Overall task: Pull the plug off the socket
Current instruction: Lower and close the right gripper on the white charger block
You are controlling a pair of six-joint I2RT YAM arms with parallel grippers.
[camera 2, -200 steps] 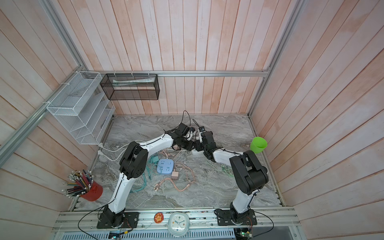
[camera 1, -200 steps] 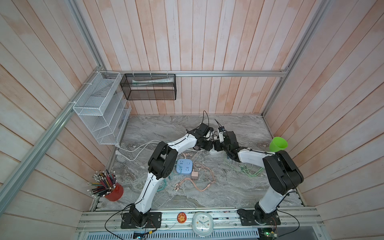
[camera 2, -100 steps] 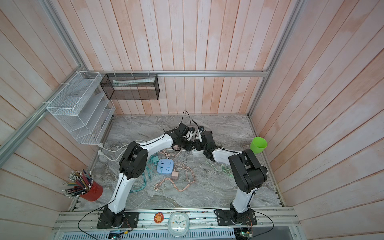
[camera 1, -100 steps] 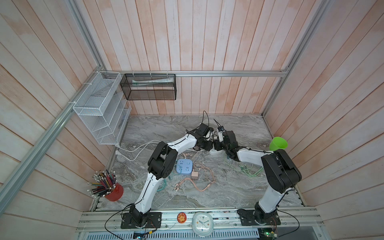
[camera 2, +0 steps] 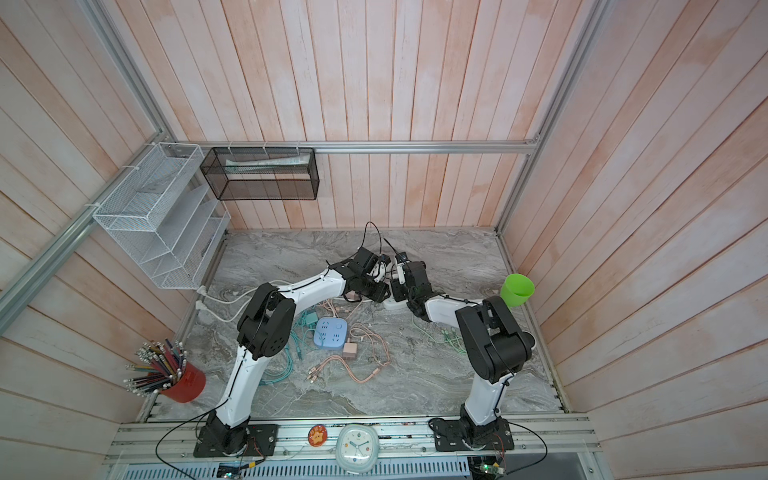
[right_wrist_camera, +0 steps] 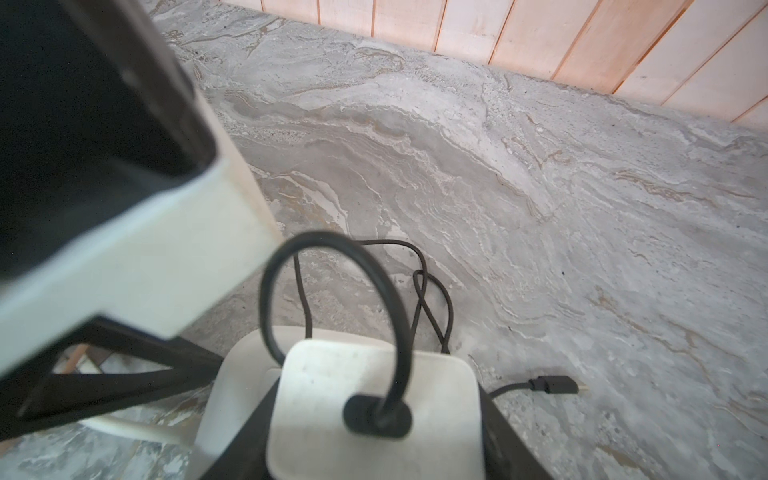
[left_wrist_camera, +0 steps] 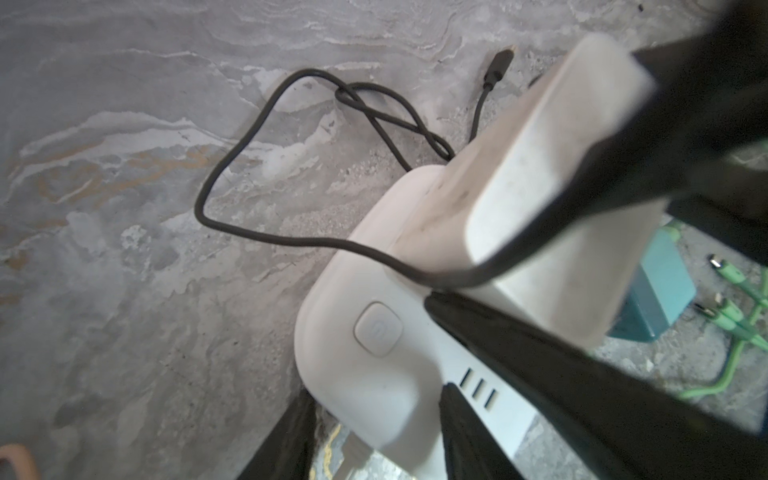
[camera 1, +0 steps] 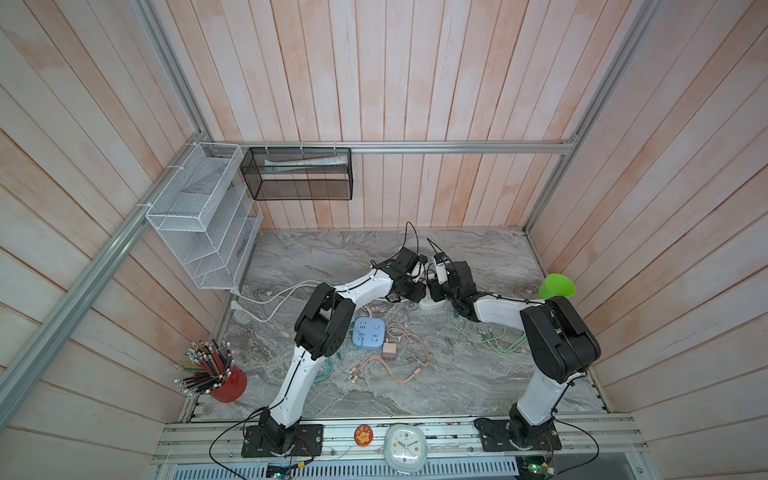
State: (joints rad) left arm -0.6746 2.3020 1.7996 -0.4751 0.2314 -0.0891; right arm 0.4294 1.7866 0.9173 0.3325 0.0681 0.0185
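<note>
The socket (camera 1: 432, 304) (camera 2: 392, 304) is a white power strip lying mid-table, seen in both top views. A white block plug (right_wrist_camera: 374, 407) (left_wrist_camera: 540, 199) with a black cable (right_wrist_camera: 332, 266) stands plugged into it. My left gripper (left_wrist_camera: 374, 436) (camera 1: 411, 293) is shut on the socket's rounded end near its button (left_wrist_camera: 378, 328), one black finger on each side. My right gripper (right_wrist_camera: 376, 390) (camera 1: 438, 291) is shut on the plug, its fingers (right_wrist_camera: 507, 436) flush against both plug sides. The plug's prongs are hidden.
A blue power strip (camera 1: 369, 331), a pink adapter (camera 1: 390, 351) with pink cables and green cables (camera 1: 490, 336) lie nearer the front. A green cup (camera 1: 557, 286) stands at the right, a red pencil cup (camera 1: 226, 384) front left, a teal adapter (left_wrist_camera: 656, 299) beside the socket.
My right gripper's jaws have closed in on the plug. Both arms stay almost where they were, and the left grip on the socket is unchanged.
</note>
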